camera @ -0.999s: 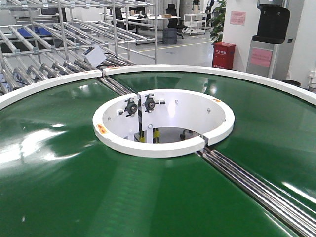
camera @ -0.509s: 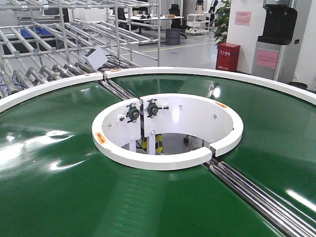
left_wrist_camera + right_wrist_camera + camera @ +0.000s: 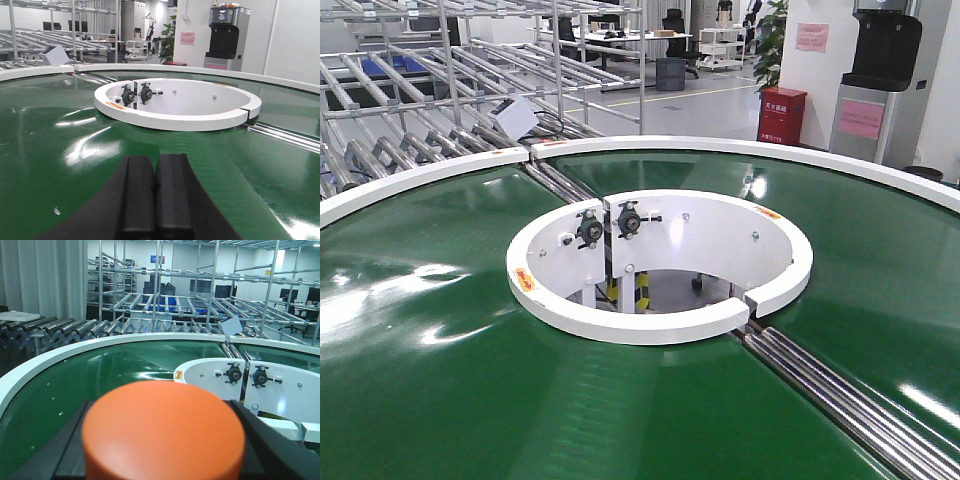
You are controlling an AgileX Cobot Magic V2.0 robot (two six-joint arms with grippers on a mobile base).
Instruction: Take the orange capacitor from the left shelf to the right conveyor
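**Orange capacitor held over the conveyor, ready for placing**

We see the orange capacitor (image 3: pixel 163 427) clamped in the right gripper (image 3: pixel 162 455). Its rounded top fills the wrist view, and a dark finger (image 3: pixel 67 452) shows at each side. Below and ahead of this gripper lies the green surface of the conveyor (image 3: pixel 95 372). The white outer rim (image 3: pixel 32 365) is to the gripper's left and the white inner ring (image 3: pixel 280 390) is ahead to its right. The left gripper (image 3: pixel 155 192) is pressed together on nothing, low over the same conveyor.

We judge that the carry is nearly done and the placing step is in hand. The next move calls for lowering the capacitor upright until its base meets the conveyor. The fingers should then part and lift straight off so that it does not topple. We cannot tell how high its base hangs.
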